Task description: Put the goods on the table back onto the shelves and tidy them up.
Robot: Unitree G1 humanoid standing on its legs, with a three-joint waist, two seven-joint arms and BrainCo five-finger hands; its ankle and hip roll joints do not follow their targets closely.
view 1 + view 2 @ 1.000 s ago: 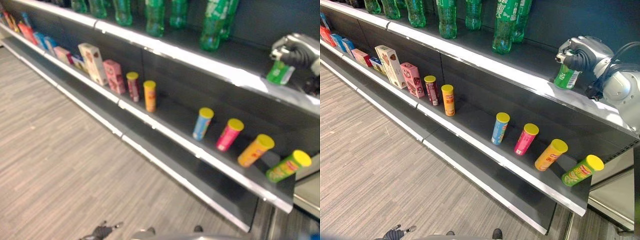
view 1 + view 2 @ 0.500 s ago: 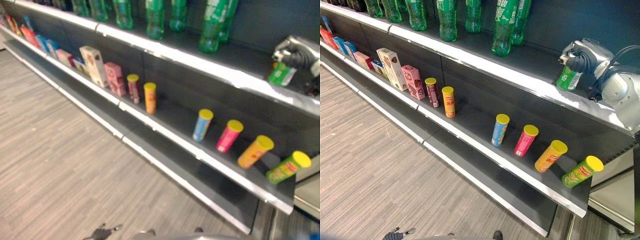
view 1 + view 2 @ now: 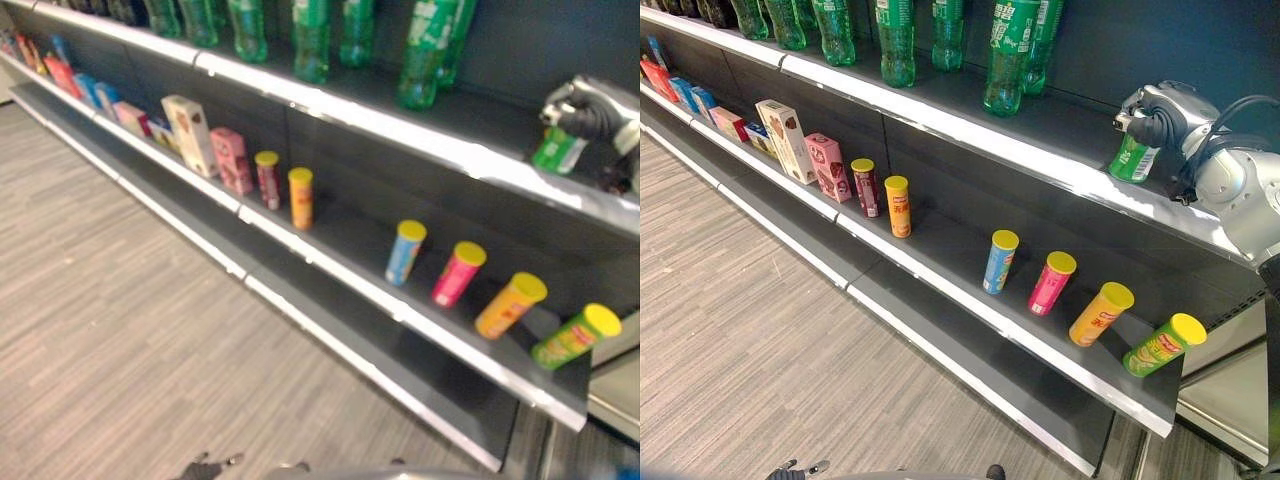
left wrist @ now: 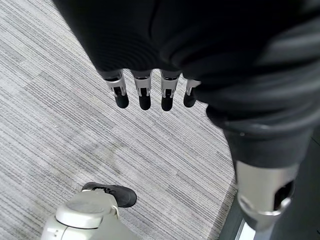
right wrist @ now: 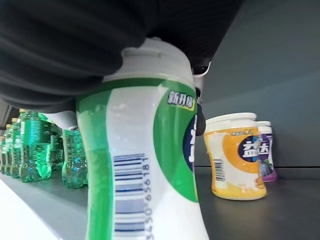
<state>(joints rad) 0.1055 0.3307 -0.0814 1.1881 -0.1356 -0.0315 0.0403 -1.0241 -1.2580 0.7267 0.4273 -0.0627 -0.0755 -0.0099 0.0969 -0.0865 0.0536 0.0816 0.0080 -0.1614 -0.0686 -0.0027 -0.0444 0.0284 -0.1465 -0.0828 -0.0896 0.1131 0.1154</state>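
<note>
My right hand (image 3: 1158, 112) is up at the right end of the upper shelf (image 3: 970, 125), shut on a green-and-white gum bottle (image 3: 1133, 160) held upright from its cap. In the right wrist view the bottle (image 5: 145, 165) fills the foreground; whether its base rests on the shelf is hidden. Behind it on the same shelf stand an orange gum jar (image 5: 235, 157) and a purple one (image 5: 267, 150). My left hand (image 4: 145, 92) hangs over the grey floor, fingers straight and holding nothing.
Green soda bottles (image 3: 1012, 50) line the upper shelf to the left of the hand. On the middle shelf (image 3: 940, 265) stand several yellow-capped tubes (image 3: 1052, 282), and boxes (image 3: 785, 135) further left. A low shelf runs beneath, above striped grey floor (image 3: 760, 360).
The view has shifted slightly. My right hand stays at the upper shelf with the bottle in it, hardly moved.
</note>
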